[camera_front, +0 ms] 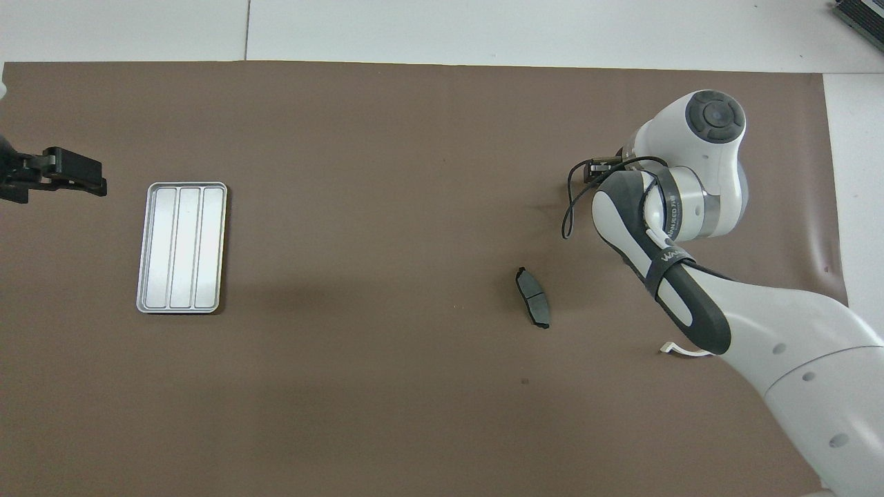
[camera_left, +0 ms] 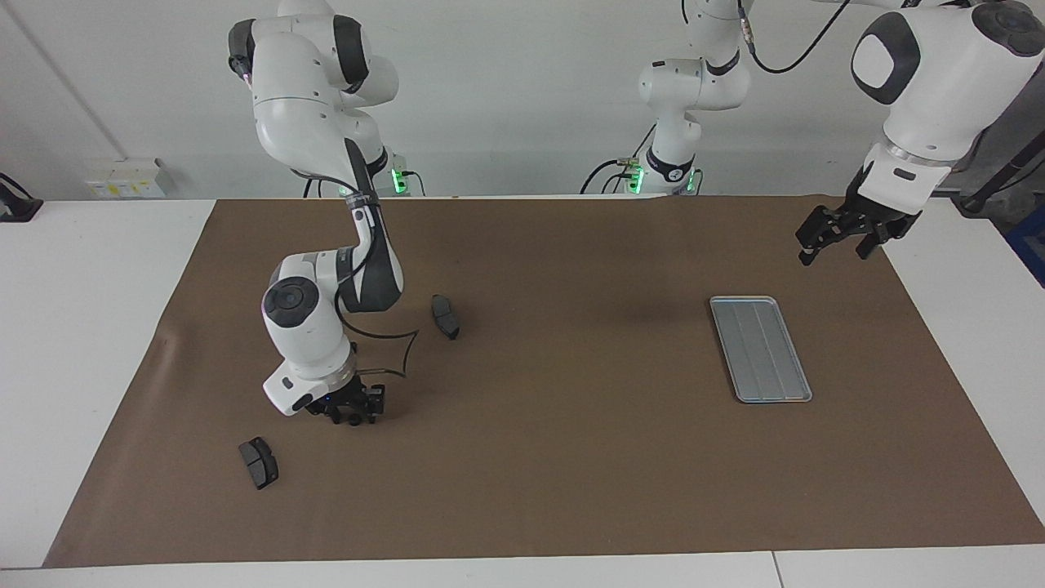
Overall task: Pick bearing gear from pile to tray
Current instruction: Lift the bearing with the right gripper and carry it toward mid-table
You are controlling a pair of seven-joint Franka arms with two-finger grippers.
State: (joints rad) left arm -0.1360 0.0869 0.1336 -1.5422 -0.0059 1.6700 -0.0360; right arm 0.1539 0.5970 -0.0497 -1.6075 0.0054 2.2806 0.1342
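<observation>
One tray lies bare on the brown mat that covers the surface, toward the left arm's end. Two dark grey brake-pad pieces show toward the right arm's end: one nearer the robots, one farther from them. I see no gears. The right gripper is down low at the mat between the two pads; whether its jaws are apart or together I cannot tell. The left gripper waits in the air over the mat's edge near the tray, jaws apart and holding nothing.
</observation>
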